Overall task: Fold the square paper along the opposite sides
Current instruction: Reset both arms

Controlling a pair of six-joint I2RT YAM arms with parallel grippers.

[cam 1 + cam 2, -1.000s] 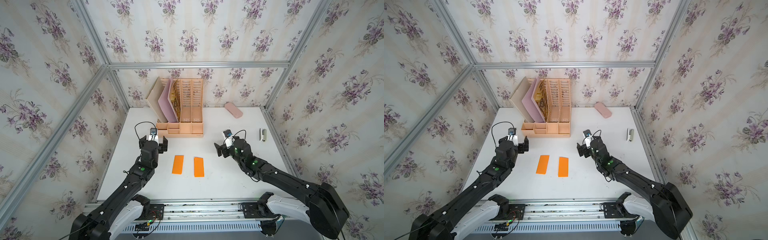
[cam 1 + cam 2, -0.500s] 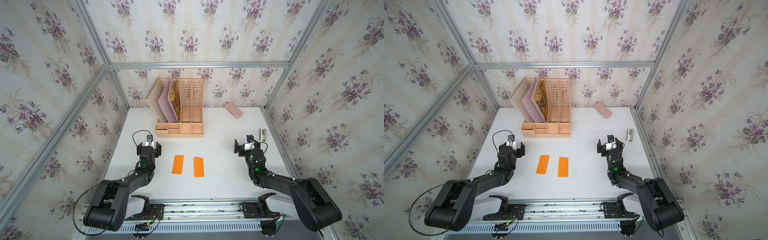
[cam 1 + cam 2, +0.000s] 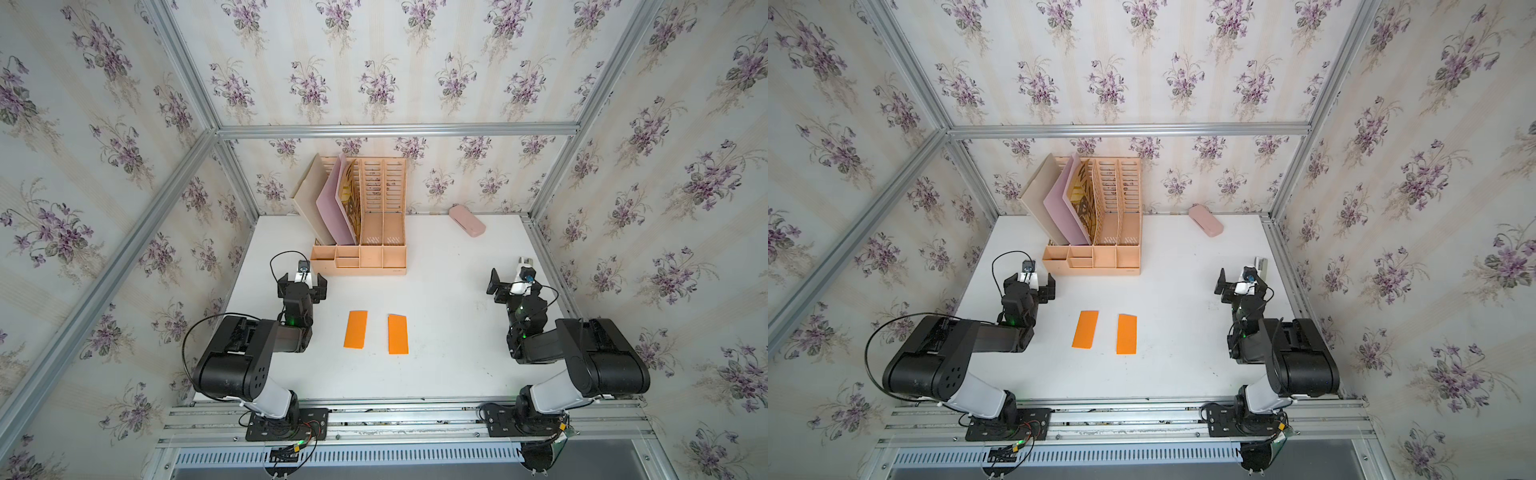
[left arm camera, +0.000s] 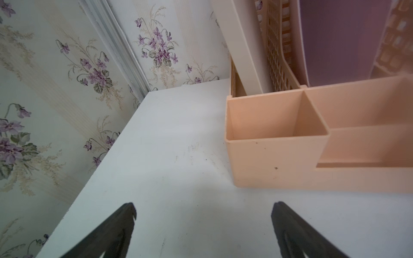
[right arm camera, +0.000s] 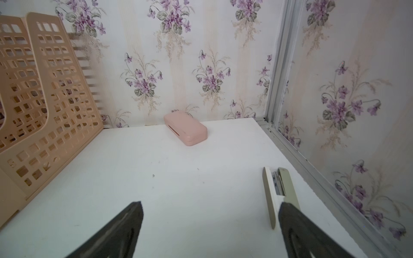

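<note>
Floral wallpaper (image 3: 374, 62) is boxing in the white worktop (image 3: 440, 374); orange paper (image 3: 355, 329) and second orange paper (image 3: 398, 334) are lying side by side at centre, left tool (image 4: 204, 204) and right tool (image 5: 210, 202) hanging spread wide off either side.

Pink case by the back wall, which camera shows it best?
The right wrist view: the pink case sits close and sharp, its dark side slot visible. Both top views show the case whole but small and far off. The left wrist view misses it.
</note>
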